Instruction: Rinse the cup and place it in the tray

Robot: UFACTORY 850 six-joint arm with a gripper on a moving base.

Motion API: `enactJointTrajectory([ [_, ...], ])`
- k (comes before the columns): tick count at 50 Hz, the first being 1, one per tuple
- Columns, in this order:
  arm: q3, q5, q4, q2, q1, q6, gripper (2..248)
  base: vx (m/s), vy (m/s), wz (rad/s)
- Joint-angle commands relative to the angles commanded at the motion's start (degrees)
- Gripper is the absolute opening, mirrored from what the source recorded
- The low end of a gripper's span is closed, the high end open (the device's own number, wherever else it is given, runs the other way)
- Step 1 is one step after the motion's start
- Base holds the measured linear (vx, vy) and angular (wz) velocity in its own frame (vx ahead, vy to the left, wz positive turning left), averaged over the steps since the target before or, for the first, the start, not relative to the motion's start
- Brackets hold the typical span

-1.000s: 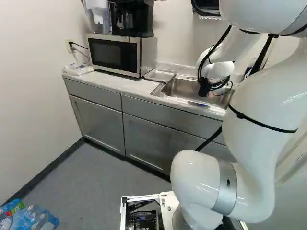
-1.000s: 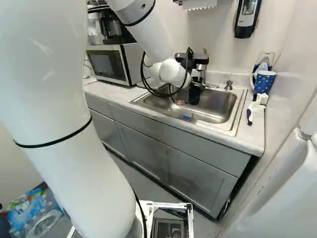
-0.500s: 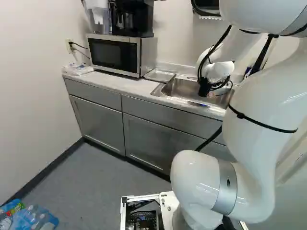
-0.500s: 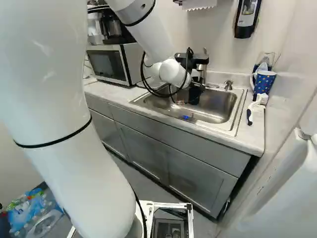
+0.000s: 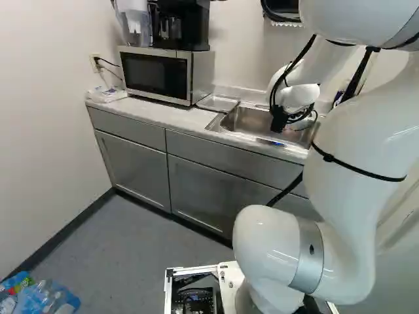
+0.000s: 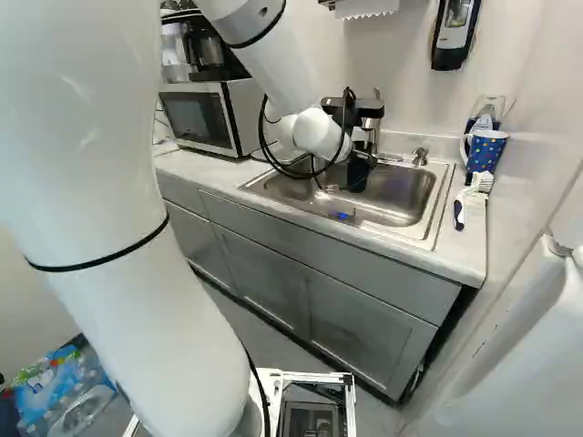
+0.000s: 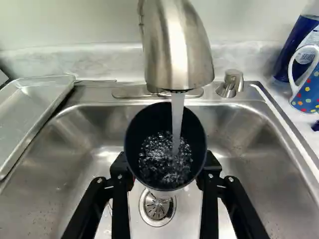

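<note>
Wrist view showed the hand (image 7: 166,169) parted to the width of the dark cup (image 7: 149,122), one finger against either side of it. The cup was under the faucet (image 7: 179,45), its mouth open to the spout, and a stream of water (image 7: 177,117) fell into it and churned. Below lay the sink (image 7: 84,194) with its drain (image 7: 157,205); the faucet lever (image 7: 231,83) stood to the right of the spout.

Rinsing seemed the step in hand, with emptying and placing left to do. The cup would likely feel light but for its water, stiff enough, and slick on its wet wall; the grip around its sides looked the right hold, kept firm and level until poured out over the drain.

Left of the sink lay the metal tray (image 7: 30,127), near the microwave (image 5: 154,73). Farther right, on the counter (image 6: 451,255), stood a dotted mug (image 6: 485,150), a brush (image 6: 472,196) just on its near side.
</note>
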Motion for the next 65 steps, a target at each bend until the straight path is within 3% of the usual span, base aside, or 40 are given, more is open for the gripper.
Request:
enactJointTrajectory([
  [65,0.0,0.0,0.0,0.0,0.0,0.0,126,0.000,0.000,0.000],
])
